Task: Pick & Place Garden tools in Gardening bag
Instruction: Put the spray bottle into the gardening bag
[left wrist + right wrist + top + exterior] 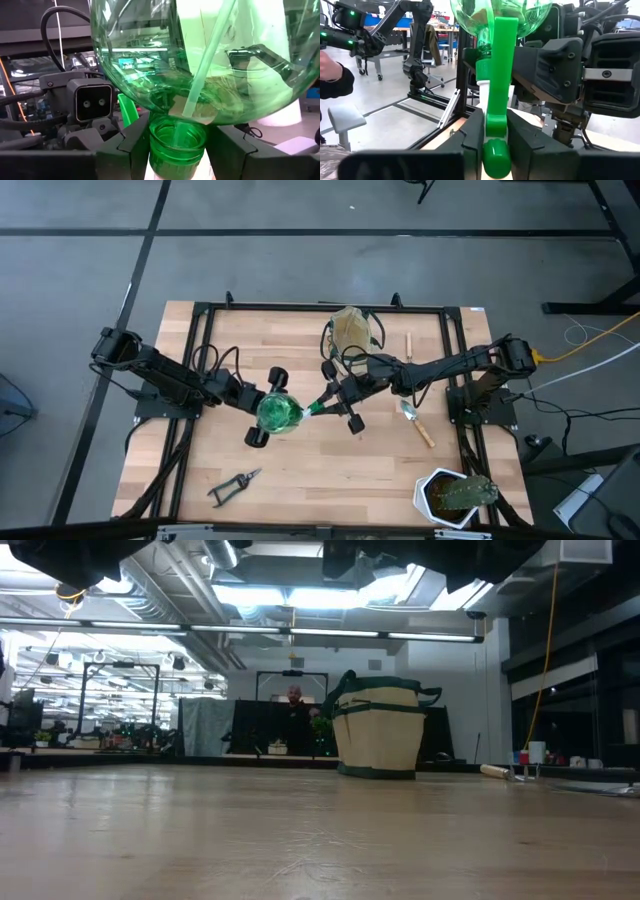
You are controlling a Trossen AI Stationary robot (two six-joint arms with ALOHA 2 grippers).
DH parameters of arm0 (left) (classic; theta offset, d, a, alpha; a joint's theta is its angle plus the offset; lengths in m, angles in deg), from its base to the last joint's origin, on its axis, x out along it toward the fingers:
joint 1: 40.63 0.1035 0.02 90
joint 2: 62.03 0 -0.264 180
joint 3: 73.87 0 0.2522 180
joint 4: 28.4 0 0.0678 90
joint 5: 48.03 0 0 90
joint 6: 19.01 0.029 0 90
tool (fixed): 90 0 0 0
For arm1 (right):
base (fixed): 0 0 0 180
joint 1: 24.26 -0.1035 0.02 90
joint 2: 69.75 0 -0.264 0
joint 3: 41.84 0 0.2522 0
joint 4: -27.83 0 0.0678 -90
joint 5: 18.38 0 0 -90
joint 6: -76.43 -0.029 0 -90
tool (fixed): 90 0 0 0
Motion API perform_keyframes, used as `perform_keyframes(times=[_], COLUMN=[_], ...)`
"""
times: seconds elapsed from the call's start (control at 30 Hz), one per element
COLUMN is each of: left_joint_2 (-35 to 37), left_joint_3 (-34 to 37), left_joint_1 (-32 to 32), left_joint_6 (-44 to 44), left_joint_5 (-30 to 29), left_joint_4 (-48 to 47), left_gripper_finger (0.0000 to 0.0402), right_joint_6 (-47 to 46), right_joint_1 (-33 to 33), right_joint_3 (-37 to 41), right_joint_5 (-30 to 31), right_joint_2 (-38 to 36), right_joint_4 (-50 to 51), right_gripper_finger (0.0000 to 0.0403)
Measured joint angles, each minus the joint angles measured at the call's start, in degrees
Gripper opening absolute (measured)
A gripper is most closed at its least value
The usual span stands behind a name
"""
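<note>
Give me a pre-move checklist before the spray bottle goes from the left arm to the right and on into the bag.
1. Right gripper shut on the spray bottle's trigger: ok.
2. Left gripper around the bottle's neck: ok; how firmly, cannot tell.
3. Bottle clear of the table, held in the air between both arms: ok.
4. Gardening bag upright at the table's far edge: ok.
5. Bag mouth open enough for the bottle: cannot tell.
6. Trowel and pruning shears lie off the bottle-to-bag path: ok.
</note>
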Motion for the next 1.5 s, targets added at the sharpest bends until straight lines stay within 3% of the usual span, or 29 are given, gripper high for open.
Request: perform_keyframes(times=[0.43, 0.7, 1.23, 1.5], left_joint_2=[0.0, 0.0, 0.1, 0.1], left_joint_3=[0.1, 0.1, -0.1, 0.0], left_joint_1=[0.0, -0.1, -2.2, -2.2], left_joint_6=[-9.2, -8.9, -5.8, -10.7], left_joint_5=[-4.6, -9.1, -19.1, -25.0], left_joint_4=[-0.8, -1.7, -4.2, -13.5], left_gripper_finger=[0.0203, 0.0242, 0.0251, 0.0251], right_joint_6=[-4.9, -6.0, -4.9, -4.8], right_joint_1=[0.0, 0.2, 1.9, 1.9], right_joint_3=[0.0, 0.0, 0.0, 0.1], right_joint_5=[-0.4, 0.0, -1.3, -1.0], right_joint_2=[-0.1, -0.8, -13.1, -18.6], right_joint_4=[2.9, 5.3, 24.4, 28.2], right_gripper_finger=[0.0057, 0.0057, 0.0057, 0.0057])
